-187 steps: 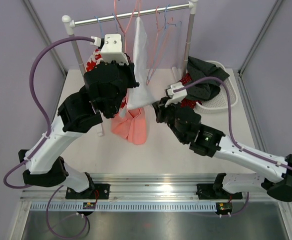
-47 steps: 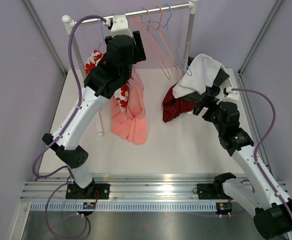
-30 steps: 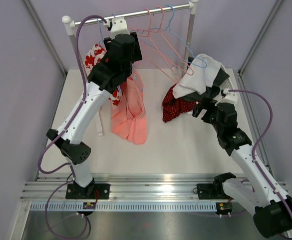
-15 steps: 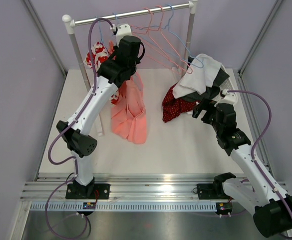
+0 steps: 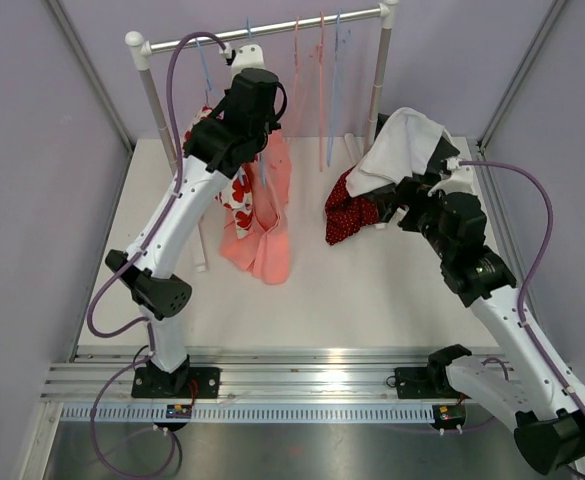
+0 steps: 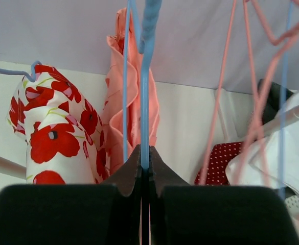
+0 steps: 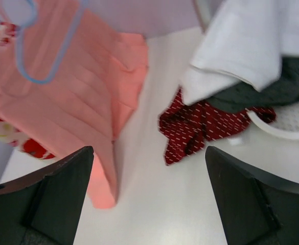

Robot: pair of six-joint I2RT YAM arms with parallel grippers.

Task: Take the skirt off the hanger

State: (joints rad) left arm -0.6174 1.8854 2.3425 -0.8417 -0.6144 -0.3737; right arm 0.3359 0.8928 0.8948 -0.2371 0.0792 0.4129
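A pink pleated skirt (image 5: 265, 215) hangs from a thin blue hanger (image 6: 144, 102) on the rail, its hem resting on the table. My left gripper (image 6: 144, 153) is raised to the rail and shut on the hanger's blue wire, with the skirt (image 6: 130, 97) just behind it. In the top view the left wrist (image 5: 252, 95) hides those fingers. My right gripper (image 7: 148, 153) stands open at the right end of a red dotted cloth (image 7: 205, 127), holding nothing.
A white garment with red flowers (image 5: 224, 185) hangs left of the skirt. Empty pink and blue hangers (image 5: 322, 80) hang on the rail (image 5: 272, 28). A white basket (image 7: 277, 131) at the right holds white (image 5: 402, 140), dark and red dotted clothes.
My left gripper has closed on the blue hanger wire. The empty hangers have swung back to hang straight. The skirt has shifted slightly. The right arm has risen a little.
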